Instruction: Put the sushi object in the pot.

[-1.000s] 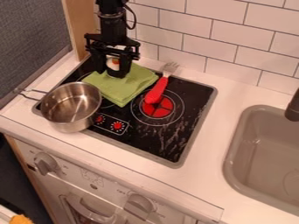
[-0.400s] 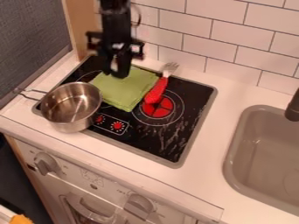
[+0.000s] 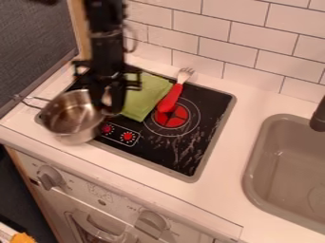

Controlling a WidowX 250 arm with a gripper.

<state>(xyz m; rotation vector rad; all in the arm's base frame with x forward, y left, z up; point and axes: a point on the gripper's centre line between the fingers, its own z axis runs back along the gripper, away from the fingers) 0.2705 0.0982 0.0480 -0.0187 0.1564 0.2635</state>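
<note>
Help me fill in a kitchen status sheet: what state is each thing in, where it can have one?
Tool: closed on the sushi, at the pot's cloth-side rim
Sushi: gripped
Pot: upright, lidless
Green cloth: folded, lying on the cooktop
Fork: lying down, red handle end over the red burner
Oven knobs: setting can't be told

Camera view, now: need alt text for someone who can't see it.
Black gripper, a pale object between its fingers, hangs at the right side of a metal pot on a toy stove's black cooktop. To the pot's right are a folded green cloth and a red-handled fork; a grey sink is at far right.
</note>
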